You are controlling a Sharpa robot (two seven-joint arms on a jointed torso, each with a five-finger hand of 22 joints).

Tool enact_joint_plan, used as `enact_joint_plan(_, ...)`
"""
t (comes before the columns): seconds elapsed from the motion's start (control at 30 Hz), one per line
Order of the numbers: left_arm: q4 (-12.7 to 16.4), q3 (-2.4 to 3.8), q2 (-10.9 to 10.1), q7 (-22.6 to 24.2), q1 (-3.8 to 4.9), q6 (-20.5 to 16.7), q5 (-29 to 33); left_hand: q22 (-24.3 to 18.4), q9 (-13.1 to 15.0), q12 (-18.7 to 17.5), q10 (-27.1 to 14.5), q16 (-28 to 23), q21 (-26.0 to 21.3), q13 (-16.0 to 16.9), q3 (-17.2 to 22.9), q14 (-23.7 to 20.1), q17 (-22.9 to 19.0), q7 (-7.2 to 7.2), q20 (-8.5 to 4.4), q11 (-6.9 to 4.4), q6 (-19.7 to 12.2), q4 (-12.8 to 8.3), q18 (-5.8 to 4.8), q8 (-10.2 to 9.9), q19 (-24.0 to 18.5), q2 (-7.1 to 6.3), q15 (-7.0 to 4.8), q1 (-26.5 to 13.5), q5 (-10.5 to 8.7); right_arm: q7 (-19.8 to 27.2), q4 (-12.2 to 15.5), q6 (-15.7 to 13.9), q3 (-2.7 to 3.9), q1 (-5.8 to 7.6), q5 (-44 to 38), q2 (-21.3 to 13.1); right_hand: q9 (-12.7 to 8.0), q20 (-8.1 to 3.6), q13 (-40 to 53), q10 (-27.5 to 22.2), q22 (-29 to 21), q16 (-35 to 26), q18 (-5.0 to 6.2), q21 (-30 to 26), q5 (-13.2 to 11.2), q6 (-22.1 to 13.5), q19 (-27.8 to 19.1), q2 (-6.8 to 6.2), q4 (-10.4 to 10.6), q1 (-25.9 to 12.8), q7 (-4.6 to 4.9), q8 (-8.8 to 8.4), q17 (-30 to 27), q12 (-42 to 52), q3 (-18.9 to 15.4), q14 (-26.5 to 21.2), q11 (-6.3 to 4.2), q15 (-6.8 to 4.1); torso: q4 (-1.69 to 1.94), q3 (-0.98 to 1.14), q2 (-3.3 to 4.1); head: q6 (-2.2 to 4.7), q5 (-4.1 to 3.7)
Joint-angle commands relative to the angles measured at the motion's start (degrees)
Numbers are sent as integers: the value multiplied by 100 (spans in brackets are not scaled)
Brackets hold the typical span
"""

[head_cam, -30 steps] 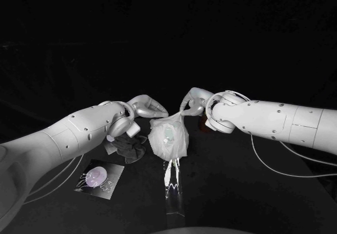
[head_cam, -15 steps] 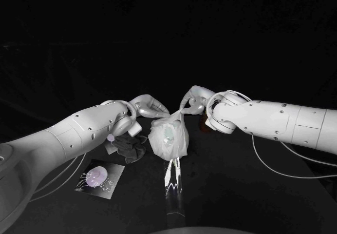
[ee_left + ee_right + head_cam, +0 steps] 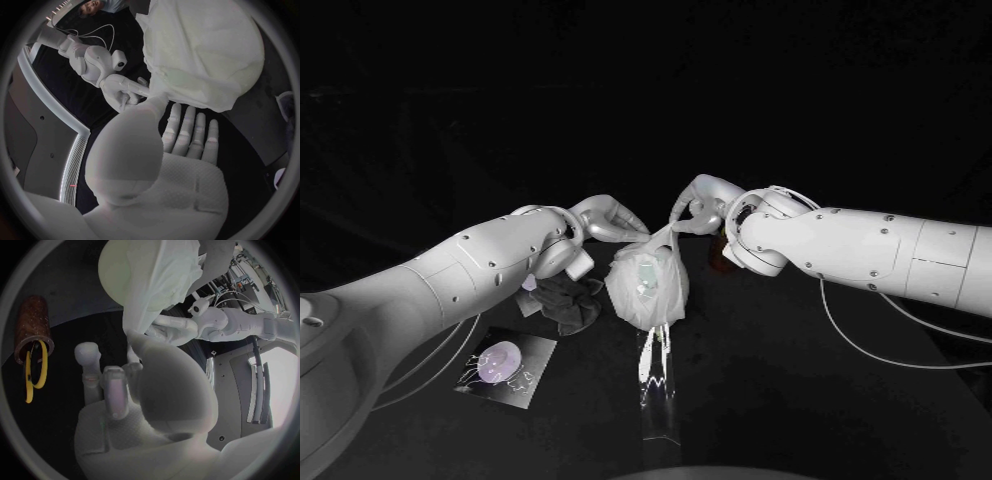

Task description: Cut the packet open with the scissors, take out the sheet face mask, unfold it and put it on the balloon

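Left hand: silver, jointed metal, just left of the mask's top. In the left wrist view its fingers lie straight and apart, with the thumb up against the sheet's edge. Whether it pins the sheet cannot be told.
Flat square packet: dark and glossy, printed with a pale purple disc. It lies on the black table well left of the balloon.
Dark crumpled wad: soft and creased, on the table between packet and mask. Its material is hard to make out.
White sheet face mask: thin, limp and wrinkled, draped over the balloon and drawn up to a peak at its top.
Pale round balloon: smooth and greenish, mostly hidden under the mask.
Clear glossy strip: long and narrow, below the balloon.
Right hand: pinches the mask's peak.
Brown cylindrical holder: rough-textured, near the right hand.
Yellow-handled scissors: loops stick out of the holder and the blades are hidden inside.
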Motion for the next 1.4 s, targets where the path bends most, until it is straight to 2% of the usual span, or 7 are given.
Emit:
enact_joint_plan(0.03,-28,7,41,-55,-3,222,-56,-8,-8,-41,-7,-11,-36,2,15,21,-6,37,-1,-42,1,-39,88,-30,4,7,-2,75,-13,36,16,-76,8,9,-97,-4,7,-19,956,410,8,18,44,35,28,26,39,-10,8,34,26,12,1332,20,39,562,21,-11,8,-2,2,-14,2)
enact_joint_plan(0.37,-112,6,101,-106,-15,373,-67,-64,-54,-84,-71,-30,-115,-2,4,-43,-30,47,4,-24,4,-23,88,-55,-90,52,7,50,-13,34,53,-85,10,11,-98,-3,7,-19,956,410,8,18,44,35,28,26,39,-10,8,34,26,12,1332,20,39,562,21,-11,5,-2,2,-20,3)
enact_joint_plan(0.63,-186,6,128,-97,-19,437,-53,-94,-89,-100,-91,-17,-158,3,101,-75,-42,65,5,-47,66,50,88,-45,-104,321,5,42,-13,27,64,-93,11,14,-100,-8,7,-19,956,410,8,18,44,35,28,26,39,-10,8,34,26,12,1332,20,39,562,21,-11,3,-4,1,-30,8)
enact_joint_plan(0.73,-200,6,133,-80,-19,423,-44,-104,-69,-82,-51,14,-170,10,211,-47,-37,19,3,-76,212,27,98,38,-100,503,-11,131,-13,25,65,-95,11,15,-101,-9,8,-20,956,411,9,18,44,37,28,27,42,-11,8,31,26,13,1333,20,42,563,21,-11,4,-3,0,-31,9)
enact_joint_plan(0.9,-213,6,141,-37,-21,345,-32,-125,29,21,177,146,-195,35,347,113,-7,-58,5,-161,520,-123,148,272,-73,652,-73,302,-14,21,67,-98,11,17,-103,-12,10,-22,956,413,13,19,43,40,28,30,49,-12,6,26,25,16,1335,21,50,564,20,-12,2,-4,1,-32,10)
enact_joint_plan(1.17,-228,6,152,0,-21,233,-2,-128,217,100,404,280,-188,27,525,267,16,-62,13,-240,559,-279,230,517,64,727,-148,345,-15,12,70,-89,11,19,-106,-19,10,-22,956,413,13,19,43,40,28,30,49,-12,6,26,25,16,1335,21,50,564,20,-12,4,-4,2,-29,13)
enact_joint_plan(1.4,-253,7,158,12,-22,142,82,-129,299,90,426,309,-185,16,595,286,12,-52,16,-251,486,-299,243,596,133,733,-159,292,-15,-12,56,-25,11,20,-108,-16,10,-22,956,413,13,19,43,40,28,30,49,-12,6,26,25,16,1335,21,50,564,20,-12,4,-3,4,-29,3)
